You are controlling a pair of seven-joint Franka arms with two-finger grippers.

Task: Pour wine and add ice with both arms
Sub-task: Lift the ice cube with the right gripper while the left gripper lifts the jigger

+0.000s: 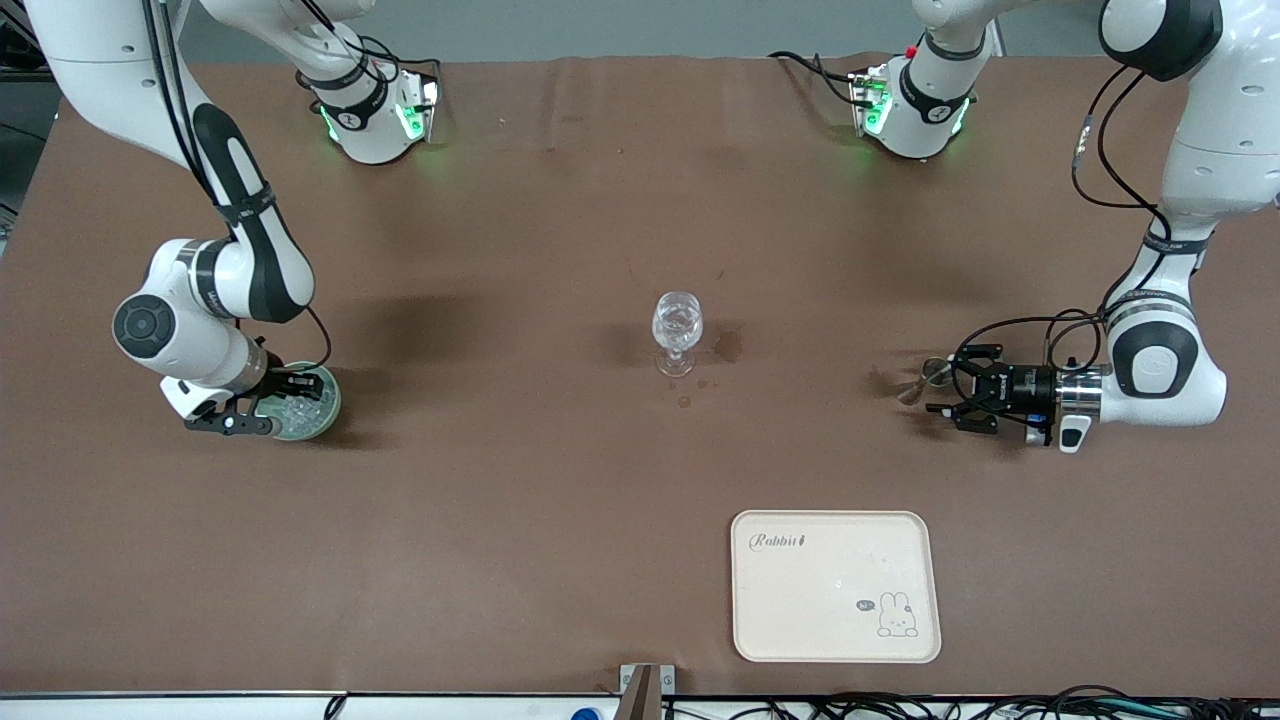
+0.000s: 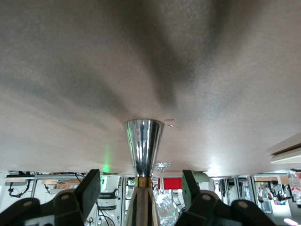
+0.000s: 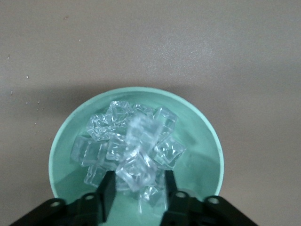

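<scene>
cream rabbit tray (image 1: 836, 586) | near front edge | brown table (image 1: 520, 520)

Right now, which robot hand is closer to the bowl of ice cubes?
Right. The right gripper is down inside the green bowl, its fingers either side of an ice cube. The left gripper is at the left arm's end of the table, by a silver jigger.

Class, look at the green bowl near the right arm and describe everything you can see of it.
The bowl is round and pale green, smooth like plastic, and stands upright on the brown table toward the right arm's end. A heap of clear ice cubes fills its middle. The right gripper reaches down into it, one black finger on each side of a cube at the heap's edge. Nothing else touches it.
</scene>
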